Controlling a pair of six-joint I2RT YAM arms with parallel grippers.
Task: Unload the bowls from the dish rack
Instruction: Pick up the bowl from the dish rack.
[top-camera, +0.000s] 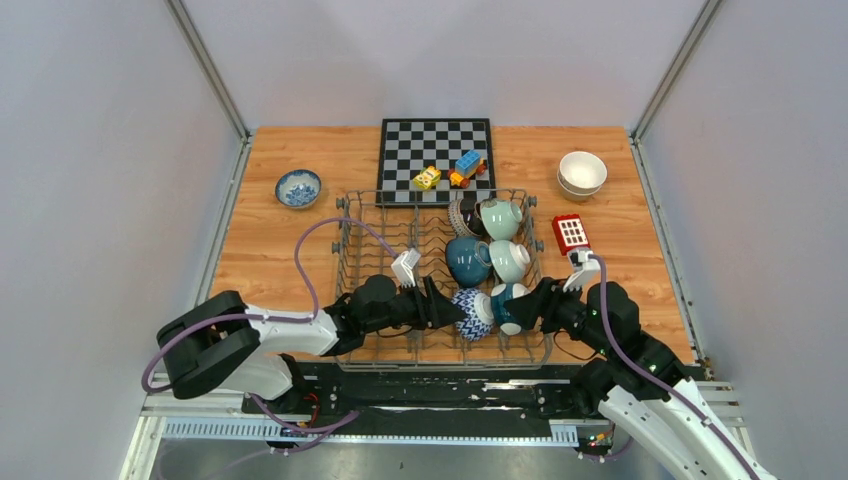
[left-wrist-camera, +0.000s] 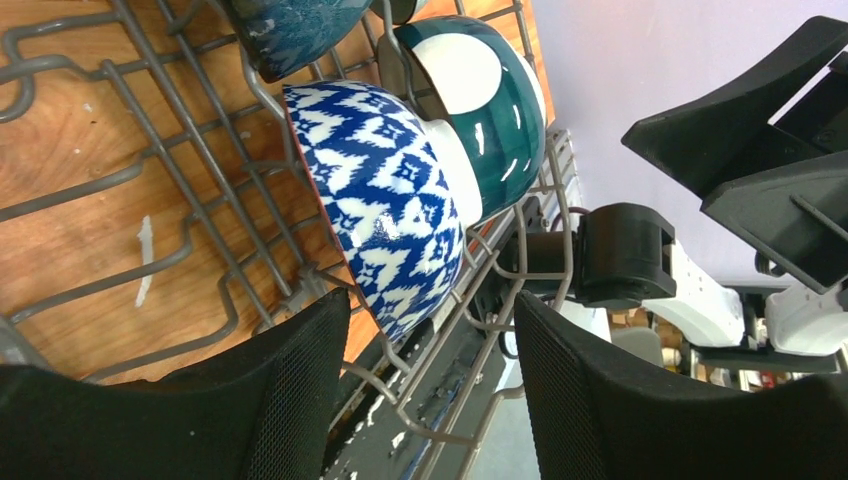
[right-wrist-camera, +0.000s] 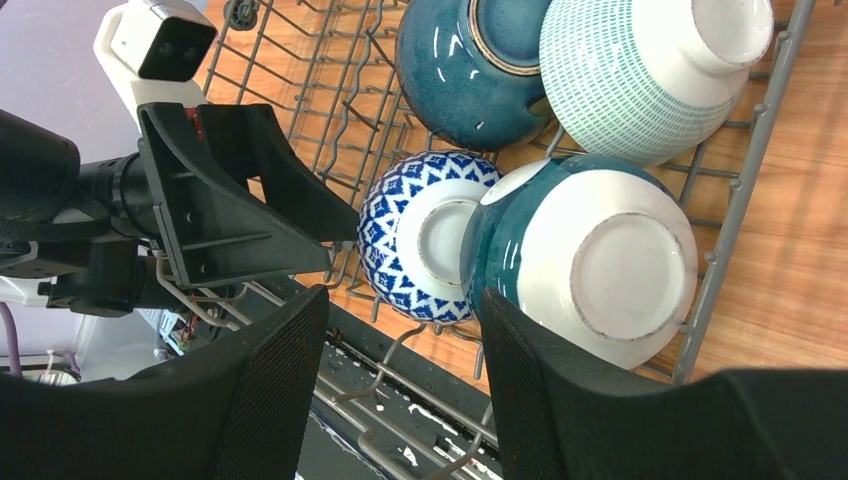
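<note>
Leaning on edge in the dish rack (top-camera: 370, 250), so that water can run off, are six bowls (top-camera: 500, 218); three more sit on the tabletop (top-camera: 290, 260). The left tool (left-wrist-camera: 430, 350), partly open and empty, faces the blue patterned bowl (left-wrist-camera: 385, 200). The right tool (right-wrist-camera: 400, 310), equally open, holds nothing beside the teal bowl (right-wrist-camera: 585, 255).

6 bowls (top-camera: 467, 260) on edge in dish rack (top-camera: 380, 240), R side; 3 outside.

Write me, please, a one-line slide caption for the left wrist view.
Left gripper, open, faces a blue-and-white patterned bowl standing on edge beside a teal bowl in the dish rack.
</note>
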